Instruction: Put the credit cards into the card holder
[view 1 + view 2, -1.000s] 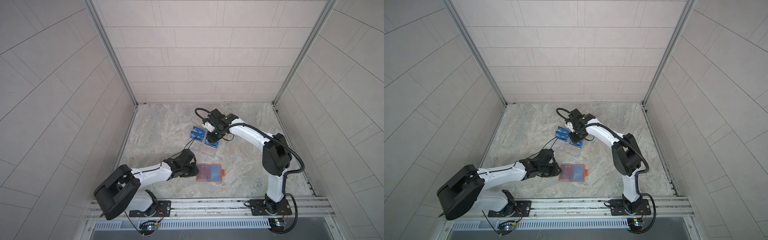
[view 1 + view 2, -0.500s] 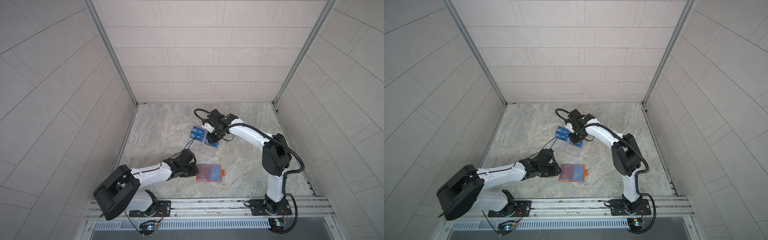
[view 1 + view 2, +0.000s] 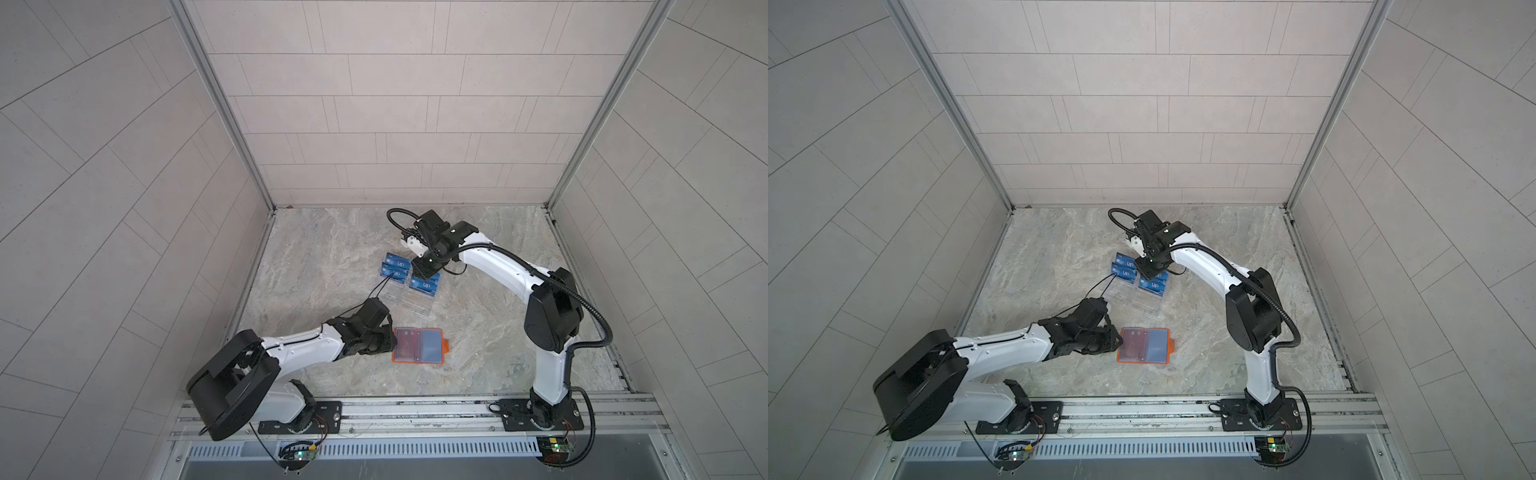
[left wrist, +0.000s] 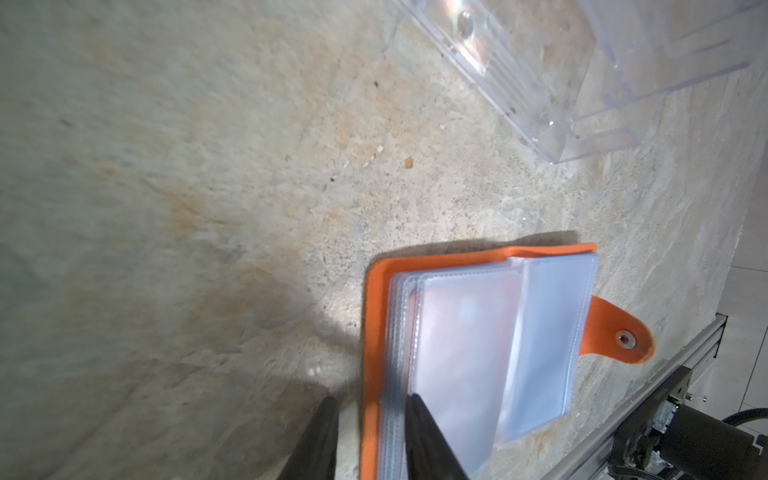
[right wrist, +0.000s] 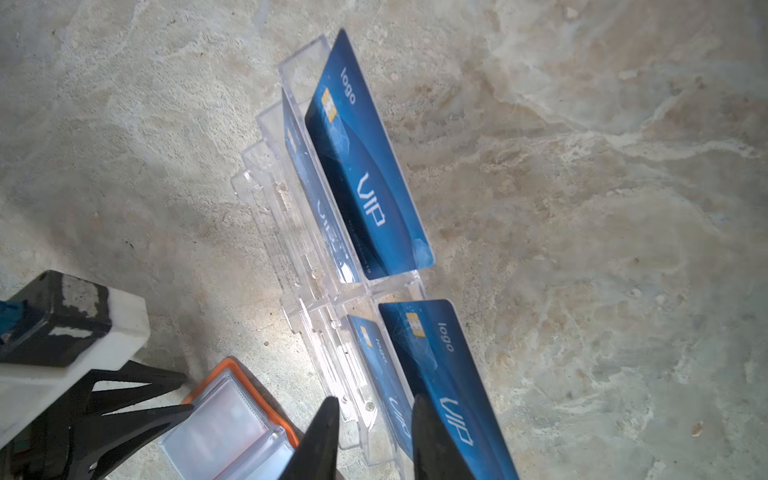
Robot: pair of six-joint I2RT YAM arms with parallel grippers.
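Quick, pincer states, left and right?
Left pincer: open, astride the card holder edge.
Right pincer: open, astride a blue card in the rack.

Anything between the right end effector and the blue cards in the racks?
Nothing visible. The right end effector hangs open right above the blue cards, whose upper edges stand free of the clear racks; the rack walls cover only their lower parts.

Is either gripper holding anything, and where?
Nothing clearly held: left gripper straddles the edge of the card holder; right gripper straddles a blue card in the rack, jaws apart.
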